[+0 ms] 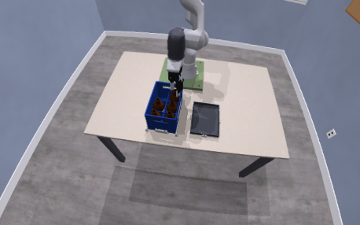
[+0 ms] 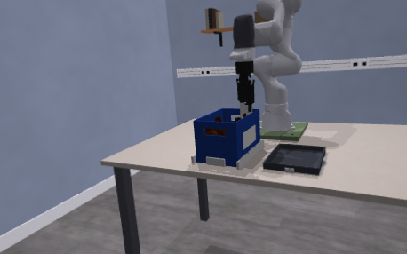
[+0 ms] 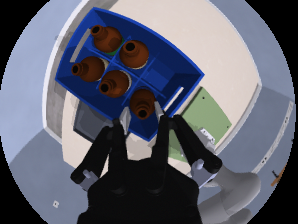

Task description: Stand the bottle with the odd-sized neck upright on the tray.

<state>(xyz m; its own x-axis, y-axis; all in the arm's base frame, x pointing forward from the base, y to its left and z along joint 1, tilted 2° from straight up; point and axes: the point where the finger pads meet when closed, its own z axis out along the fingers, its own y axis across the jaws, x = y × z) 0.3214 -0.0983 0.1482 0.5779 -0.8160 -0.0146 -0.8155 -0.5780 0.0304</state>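
The blue crate [image 1: 161,125] [image 2: 216,148] [image 3: 172,64] stands level with five brown bottles in it. One bottle [image 1: 174,97] [image 3: 142,98] is in the back right compartment in the top view. The others are a middle left bottle [image 1: 158,105] [image 3: 135,55], a middle right bottle [image 1: 172,107] [image 3: 116,83] and two front bottles. My gripper [image 1: 175,90] [image 2: 246,110] [image 3: 142,109] points down, partly open, with its fingers on either side of the back right bottle's neck. Gaps show beside the neck. The dark tray [image 1: 212,122] [image 2: 295,157] [image 3: 92,120] holds nothing. Neck differences are too small to tell.
The crate's back left compartment [image 1: 161,93] [image 3: 157,76] is empty. Crate walls rise around the bottles. Small light stops sit along the crate's base. The green base plate [image 1: 169,72] [image 2: 301,130] [image 3: 205,107] and the arm's base are behind the crate.
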